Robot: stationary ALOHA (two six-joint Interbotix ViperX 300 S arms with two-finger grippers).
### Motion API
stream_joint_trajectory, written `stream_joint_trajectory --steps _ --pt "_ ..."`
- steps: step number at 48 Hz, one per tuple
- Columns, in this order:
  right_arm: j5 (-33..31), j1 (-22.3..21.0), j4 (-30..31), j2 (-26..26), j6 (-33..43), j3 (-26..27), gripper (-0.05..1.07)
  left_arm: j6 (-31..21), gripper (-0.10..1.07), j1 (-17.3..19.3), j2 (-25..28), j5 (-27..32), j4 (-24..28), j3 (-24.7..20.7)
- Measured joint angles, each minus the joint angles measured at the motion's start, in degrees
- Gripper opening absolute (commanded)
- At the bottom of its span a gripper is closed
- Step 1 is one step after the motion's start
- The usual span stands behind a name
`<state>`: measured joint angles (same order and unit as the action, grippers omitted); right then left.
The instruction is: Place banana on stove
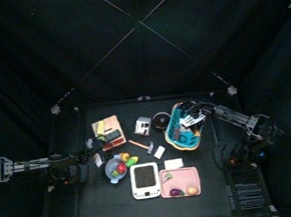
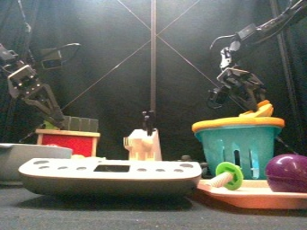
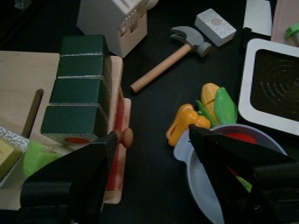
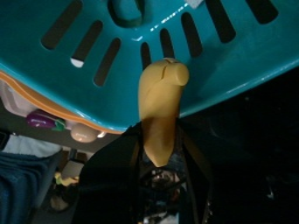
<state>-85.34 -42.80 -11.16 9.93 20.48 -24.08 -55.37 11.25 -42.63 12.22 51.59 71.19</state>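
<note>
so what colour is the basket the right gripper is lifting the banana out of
Teal; the basket shows best in the front view, with the banana above its rim.

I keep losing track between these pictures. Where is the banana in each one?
Top: too small to pick out; the right gripper sits over the basket.
Front: banana on the right, under the gripper, above the basket rim.
Left wrist: not in it.
Right wrist: centre, held upright.
Shared landmark: the teal basket.
</note>
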Motion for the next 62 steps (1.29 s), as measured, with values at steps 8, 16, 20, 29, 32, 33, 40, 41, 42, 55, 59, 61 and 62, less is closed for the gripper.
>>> stream_joint_trajectory --steps 8,16,20,29,32,33,40,41,42,55,59,61,62 --pt "11.07 0.09 0.00 3.78 0.35 -2.99 0.54 -0.09 0.99 0.00 0.00 -0.09 0.00 0.00" --pt "25.40 1.49 -0.18 9.40 -0.26 -8.61 0.54 -0.09 0.99 0.00 0.00 -0.26 0.00 0.00" --pt "32.96 2.99 0.26 12.66 -0.26 -12.30 0.54 -0.09 0.99 0.00 0.09 -0.70 0.00 0.00" --pt "49.57 8.61 3.08 20.21 0.00 -19.51 0.54 -0.18 0.99 0.00 0.09 -4.22 0.09 -0.62" --pt "56.51 11.25 4.39 22.50 0.18 -22.06 0.54 -0.35 0.99 0.00 0.09 -6.86 0.00 -0.79" --pt "58.97 12.22 4.92 23.20 0.18 -23.12 0.54 -0.18 0.99 0.00 0.00 -7.82 0.09 -0.79" --pt "77.08 17.67 8.88 26.02 0.62 -29.62 0.54 -0.18 0.99 0.00 0.00 -14.94 0.09 -1.14" --pt "79.45 18.28 9.76 26.10 0.62 -30.41 0.54 -0.09 0.99 0.00 0.00 -16.00 0.09 -1.32" --pt "81.74 18.81 10.28 26.02 0.62 -31.29 0.54 -0.26 0.99 0.00 0.00 -17.23 0.09 -1.49" --pt "101.69 24.08 12.92 20.13 0.70 -35.60 0.54 -0.18 0.99 -0.70 0.09 -29.27 0.18 -3.96" --pt "104.59 26.81 13.10 17.05 0.62 -35.24 0.54 -0.18 0.99 -0.97 0.09 -31.11 0.26 -4.13" --pt "105.47 28.48 13.36 15.21 0.62 -34.54 0.54 -0.18 0.99 -1.05 0.18 -31.73 0.26 -4.13" --pt "105.73 29.53 13.54 14.24 0.62 -34.01 0.54 -0.18 0.99 -1.23 0.18 -32.08 0.18 -4.13"
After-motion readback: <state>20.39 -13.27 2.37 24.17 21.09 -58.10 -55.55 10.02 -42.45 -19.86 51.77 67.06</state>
